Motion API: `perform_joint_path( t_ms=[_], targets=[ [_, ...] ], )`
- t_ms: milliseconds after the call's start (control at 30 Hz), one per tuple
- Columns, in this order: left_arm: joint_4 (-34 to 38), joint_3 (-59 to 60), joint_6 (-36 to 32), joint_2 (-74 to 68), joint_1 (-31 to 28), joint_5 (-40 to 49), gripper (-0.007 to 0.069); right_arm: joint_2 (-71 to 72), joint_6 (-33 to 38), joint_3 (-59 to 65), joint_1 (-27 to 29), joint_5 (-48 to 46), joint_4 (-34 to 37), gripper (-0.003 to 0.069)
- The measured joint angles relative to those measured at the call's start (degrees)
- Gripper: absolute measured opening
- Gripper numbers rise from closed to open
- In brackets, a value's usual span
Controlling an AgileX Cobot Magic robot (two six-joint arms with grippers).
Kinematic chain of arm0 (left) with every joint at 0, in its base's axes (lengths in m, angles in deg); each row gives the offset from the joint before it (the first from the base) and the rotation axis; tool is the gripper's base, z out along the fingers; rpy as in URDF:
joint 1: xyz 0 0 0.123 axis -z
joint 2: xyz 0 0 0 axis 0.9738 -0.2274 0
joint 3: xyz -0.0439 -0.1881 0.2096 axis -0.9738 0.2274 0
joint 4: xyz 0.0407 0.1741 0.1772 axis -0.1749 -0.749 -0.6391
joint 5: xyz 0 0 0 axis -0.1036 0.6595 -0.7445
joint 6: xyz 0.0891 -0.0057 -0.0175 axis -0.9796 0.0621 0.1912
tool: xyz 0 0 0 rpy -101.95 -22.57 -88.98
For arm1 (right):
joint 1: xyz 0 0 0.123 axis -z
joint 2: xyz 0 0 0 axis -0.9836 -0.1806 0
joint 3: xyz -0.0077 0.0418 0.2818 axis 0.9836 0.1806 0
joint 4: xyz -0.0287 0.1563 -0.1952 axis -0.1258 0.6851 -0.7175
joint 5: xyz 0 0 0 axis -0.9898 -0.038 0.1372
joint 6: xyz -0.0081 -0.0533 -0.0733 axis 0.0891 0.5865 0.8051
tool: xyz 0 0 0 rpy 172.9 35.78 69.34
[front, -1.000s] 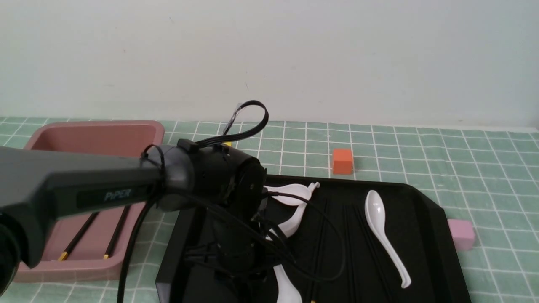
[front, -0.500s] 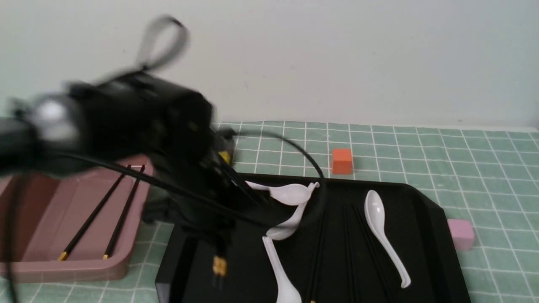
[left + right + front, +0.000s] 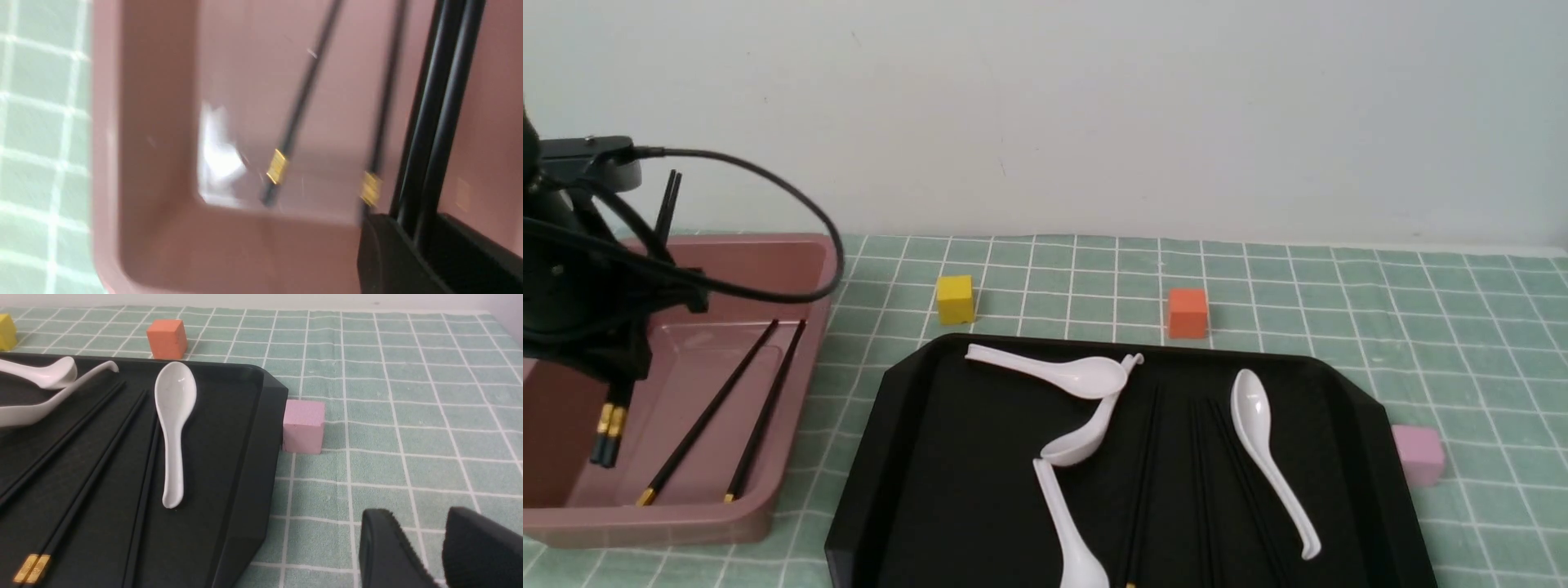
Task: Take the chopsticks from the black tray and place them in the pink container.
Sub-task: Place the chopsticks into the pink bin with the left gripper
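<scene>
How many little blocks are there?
3: the yellow block and orange block beyond the tray, the pink block right of it. The left arm may hide more.

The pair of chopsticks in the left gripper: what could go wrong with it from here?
The two chopsticks are pinched side by side in the left gripper, so one might slip or roll against the other on release. They are tilted above the pink container, and their upper ends reach higher than its far rim, so they could catch there. Two chopsticks already lie inside, and the new pair may land across them.
</scene>
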Motion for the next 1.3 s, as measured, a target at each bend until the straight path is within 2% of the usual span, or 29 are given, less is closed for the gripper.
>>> perform_joint_path(
  t_ms=[133,433,633,767,867,967,1167,1300],
  targets=[
    [-2.1,0.0,-5.5,-4.7,-0.7,-4.2,0.011,0.0,-0.1,0.0,0.0,0.0,0.0,0.024],
    [-5.6,0.0,-9.8,-13.7,-0.7,-5.8,0.0118,0.0,-0.1,0.0,0.0,0.0,0.0,0.024],
    [-7.9,0.0,-11.3,-15.4,-0.7,-5.5,0.0199,0.0,-0.1,0.0,0.0,0.0,0.0,0.024],
    [-8.7,0.0,-11.3,-15.3,-0.7,-5.0,0.0292,0.0,-0.1,0.0,0.0,0.0,0.0,0.024],
    [-7.8,0.0,-7.9,-14.2,-0.7,-2.2,0.0323,0.0,-0.1,0.0,0.0,0.0,0.0,0.024],
    [-5.8,0.0,-4.5,-12.2,-0.7,0.8,0.0272,0.0,-0.1,0.0,0.0,0.0,0.0,0.024],
    [0.7,0.1,-4.1,-4.4,-0.7,3.8,0.0008,0.0,-0.1,0.0,0.0,0.0,0.0,0.024],
    [6.2,2.5,-7.0,3.2,-0.7,4.7,-0.0013,0.0,-0.1,0.0,0.0,0.0,0.0,0.024]
  ],
)
